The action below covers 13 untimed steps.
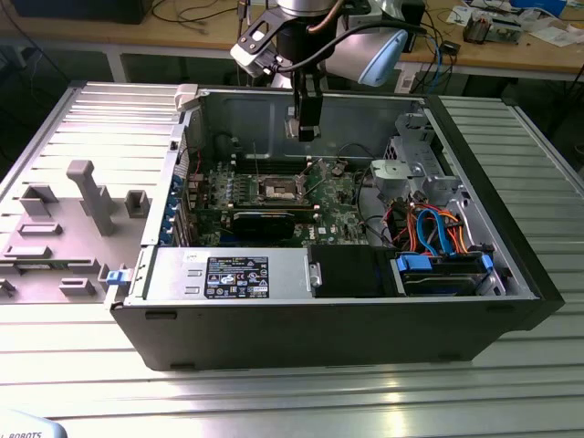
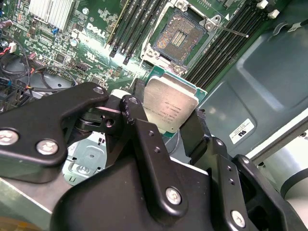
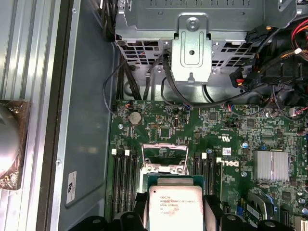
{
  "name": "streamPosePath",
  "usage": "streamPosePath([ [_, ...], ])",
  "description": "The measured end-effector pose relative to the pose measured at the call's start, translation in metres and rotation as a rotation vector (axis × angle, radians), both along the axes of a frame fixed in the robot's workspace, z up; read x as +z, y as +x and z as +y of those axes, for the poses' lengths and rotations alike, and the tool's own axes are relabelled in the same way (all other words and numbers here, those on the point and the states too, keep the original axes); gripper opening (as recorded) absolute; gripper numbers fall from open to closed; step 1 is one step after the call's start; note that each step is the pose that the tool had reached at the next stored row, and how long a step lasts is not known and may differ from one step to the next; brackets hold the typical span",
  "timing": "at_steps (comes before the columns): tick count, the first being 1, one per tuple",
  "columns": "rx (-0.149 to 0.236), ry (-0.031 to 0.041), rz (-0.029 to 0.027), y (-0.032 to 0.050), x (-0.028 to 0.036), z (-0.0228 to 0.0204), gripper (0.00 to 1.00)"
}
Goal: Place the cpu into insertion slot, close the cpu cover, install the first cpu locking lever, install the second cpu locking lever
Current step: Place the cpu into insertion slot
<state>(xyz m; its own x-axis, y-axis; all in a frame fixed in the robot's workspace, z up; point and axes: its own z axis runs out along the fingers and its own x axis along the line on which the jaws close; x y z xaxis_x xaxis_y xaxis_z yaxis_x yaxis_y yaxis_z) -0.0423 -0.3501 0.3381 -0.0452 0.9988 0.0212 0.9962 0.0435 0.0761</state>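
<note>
My gripper (image 2: pixel 168 118) is shut on the cpu (image 2: pixel 169 107), a flat square chip with a silvery top and green rim, held by two opposite edges between black fingers (image 2: pixel 136 111). In the first wrist view the same cpu (image 3: pixel 172 208) sits in the gripper (image 3: pixel 175 208), above the motherboard. The insertion slot (image 2: pixel 180 36) lies open with its dark pin field exposed, a little way from the chip. The cpu cover (image 3: pixel 165 146), a thin silvery frame, stands raised. A thin locking lever (image 2: pixel 233 32) sticks out beside the slot. In the exterior view the gripper (image 1: pixel 306 130) hangs over the slot (image 1: pixel 278 190), well above it.
The open black computer case (image 1: pixel 511 301) lies on a ribbed metal table. Rows of memory slots (image 2: pixel 132 29) flank the slot on both sides. A drive cage (image 3: pixel 192 43) with cables, a heatsink (image 3: pixel 269 166) and the power supply (image 1: pixel 237 276) crowd the case.
</note>
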Motion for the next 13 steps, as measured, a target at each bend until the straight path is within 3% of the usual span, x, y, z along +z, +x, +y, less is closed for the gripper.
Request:
streamPosePath([
  [13,0.000,0.0000,0.0000,0.0000,-0.0097,0.0000,0.54],
])
